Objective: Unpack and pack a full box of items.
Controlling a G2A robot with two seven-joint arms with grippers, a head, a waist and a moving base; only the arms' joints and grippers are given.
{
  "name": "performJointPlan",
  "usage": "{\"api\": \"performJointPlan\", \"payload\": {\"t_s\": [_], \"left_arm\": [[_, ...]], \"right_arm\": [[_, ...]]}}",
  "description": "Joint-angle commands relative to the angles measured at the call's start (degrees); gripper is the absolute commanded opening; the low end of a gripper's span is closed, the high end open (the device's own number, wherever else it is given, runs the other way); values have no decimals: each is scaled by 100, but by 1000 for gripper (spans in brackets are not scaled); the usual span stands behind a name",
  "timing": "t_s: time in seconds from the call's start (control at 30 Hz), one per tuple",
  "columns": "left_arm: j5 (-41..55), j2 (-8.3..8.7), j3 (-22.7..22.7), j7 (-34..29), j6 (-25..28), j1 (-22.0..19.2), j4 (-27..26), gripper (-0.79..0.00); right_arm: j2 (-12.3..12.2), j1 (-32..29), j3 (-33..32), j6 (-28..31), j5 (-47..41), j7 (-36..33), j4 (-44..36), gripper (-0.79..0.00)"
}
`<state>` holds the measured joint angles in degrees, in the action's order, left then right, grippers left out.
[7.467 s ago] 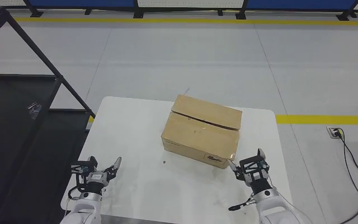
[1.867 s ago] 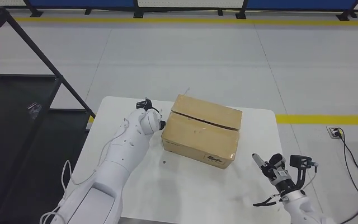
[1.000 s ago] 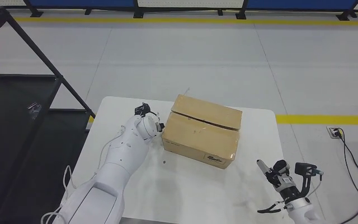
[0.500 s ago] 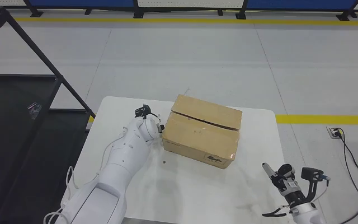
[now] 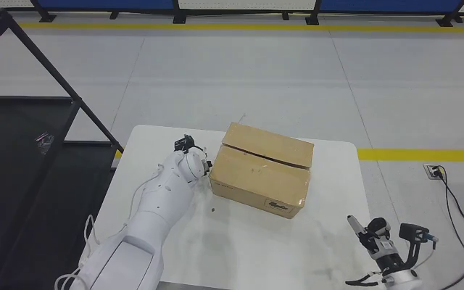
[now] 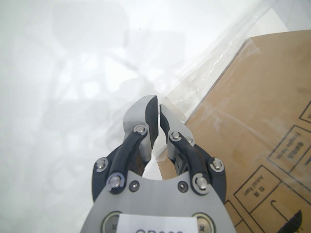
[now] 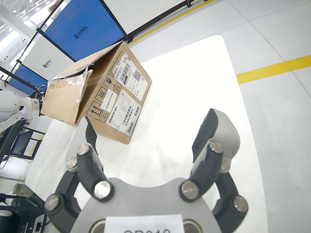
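A brown cardboard box [image 5: 264, 174] lies on the white table [image 5: 239, 246], its top flaps down along a middle seam. My left gripper [image 5: 208, 165] is at the box's left end. In the left wrist view it [image 6: 158, 107] is shut on a strip of clear tape [image 6: 226, 49] that runs from the fingers along the box [image 6: 255, 127] edge. My right gripper [image 5: 391, 233] hangs open past the table's near right corner, holding nothing. From the right wrist view the gripper [image 7: 150, 122] faces the box [image 7: 116, 90], whose near flap edge looks torn and slightly raised.
A black metal rack [image 5: 58, 94] stands off the table's left side. A small dark speck [image 5: 212, 210] lies on the table in front of the box. Bare table surface stretches between the box and the front edge.
The left arm went from the front edge to the box's left end and has stayed there. The right gripper has backed away toward the near right corner, still open.
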<state>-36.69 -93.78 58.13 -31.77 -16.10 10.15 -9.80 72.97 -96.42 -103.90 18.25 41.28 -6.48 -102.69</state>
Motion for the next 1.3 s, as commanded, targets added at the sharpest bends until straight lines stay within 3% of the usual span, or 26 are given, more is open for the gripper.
{"api": "performJointPlan", "payload": {"t_s": [0.0,0.43,0.73,0.97,1.13,1.27], "left_arm": [[-90,-6,-46,-25,77,35,1,-785],[-43,215,139,551,439,-48,-123,-785],[-630,384,4,631,511,107,-512,-785],[-1118,580,-15,691,527,468,-1138,-785],[-1007,857,439,859,176,859,-1818,-785],[-1142,1078,759,718,-68,1355,-2668,-785]], "right_arm": [[-1,-58,-49,6,-38,55,36,0],[-16,384,225,-61,-148,-91,95,0],[20,458,350,-287,-415,368,21,0],[47,237,426,-551,-183,749,-177,0],[88,332,614,-1212,-199,744,-233,0],[122,632,849,-1633,-298,666,-65,0]]}}
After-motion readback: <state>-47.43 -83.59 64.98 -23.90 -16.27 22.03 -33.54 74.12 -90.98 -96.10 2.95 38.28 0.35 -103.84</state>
